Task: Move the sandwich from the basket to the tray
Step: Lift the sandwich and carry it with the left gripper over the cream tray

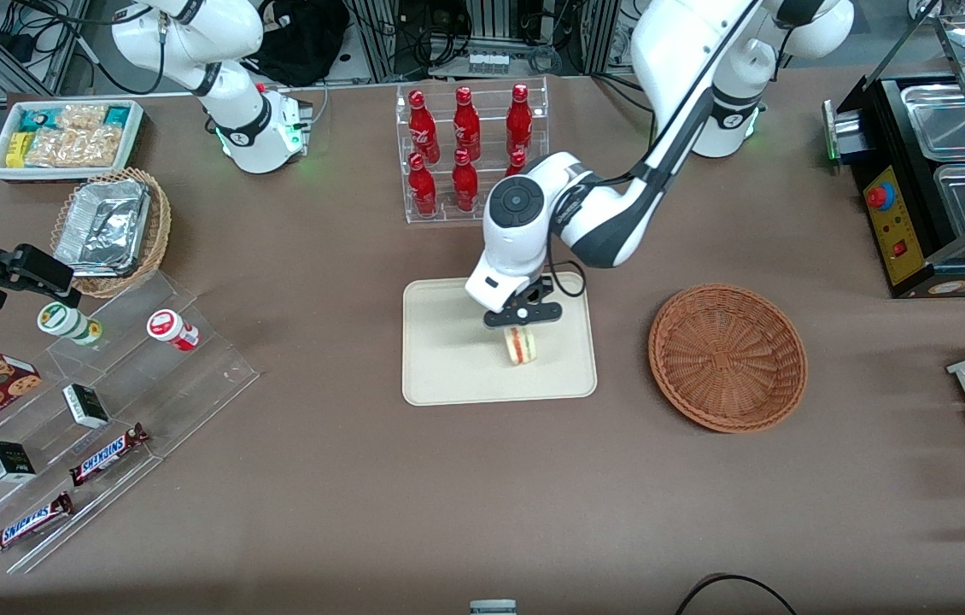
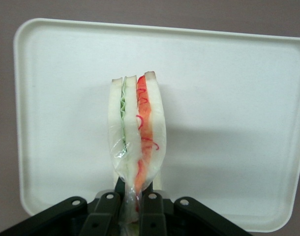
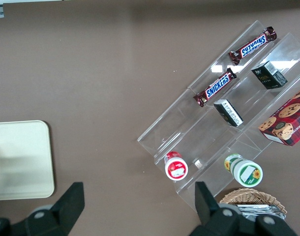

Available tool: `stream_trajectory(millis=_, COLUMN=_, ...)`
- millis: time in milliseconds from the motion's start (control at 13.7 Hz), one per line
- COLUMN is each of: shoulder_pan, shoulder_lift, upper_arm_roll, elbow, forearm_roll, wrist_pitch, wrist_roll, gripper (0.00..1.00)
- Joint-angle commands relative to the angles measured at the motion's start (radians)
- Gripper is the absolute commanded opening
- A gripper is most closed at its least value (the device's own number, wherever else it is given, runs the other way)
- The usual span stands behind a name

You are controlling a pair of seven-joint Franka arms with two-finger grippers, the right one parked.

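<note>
Sandwich (image 1: 521, 344) hangs pinched between the pressed-together fingers (image 2: 151, 212) of the gripper (image 1: 522, 320), directly over the cream tray (image 1: 448, 376) and roughly above its middle; whether its lower edge already touches the tray surface I cannot tell. In the wrist view the wedge's long axis runs straight away from the gripper toward the tray's opposite rim, with the cut side showing, green filling on one side and orange-red on the other, bread slices upright. The step in hand looks like the placing itself: the carry is done and the reddish-brown wicker basket (image 1: 728, 356), just beside the tray toward the working arm's end of the table, sits empty. The next move likely calls for easing down until the sandwich rests, then spreading the fingers so it does not topple.
</note>
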Motion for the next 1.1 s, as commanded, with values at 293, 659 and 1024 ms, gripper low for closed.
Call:
stream_trajectory(millis=293, shoulder_pan=-0.044, shoulder_lift=0.088, upper_arm_roll=0.014, elbow=0.039, forearm_roll=0.049, wrist_pitch=0.100, wrist_roll=0.031, gripper=0.12)
stream_trajectory(millis=659, shoulder_pan=-0.057, shoulder_lift=0.093, upper_arm_roll=0.014, elbow=0.034, forearm_roll=0.075, wrist_pitch=0.094, wrist_roll=0.028, gripper=0.44)
stream_trajectory(millis=1024, shoulder_pan=-0.049, shoulder_lift=0.029, upper_arm_roll=0.019, elbow=0.036, forearm_roll=0.061, wrist_pitch=0.091, wrist_roll=0.008, gripper=1.00)
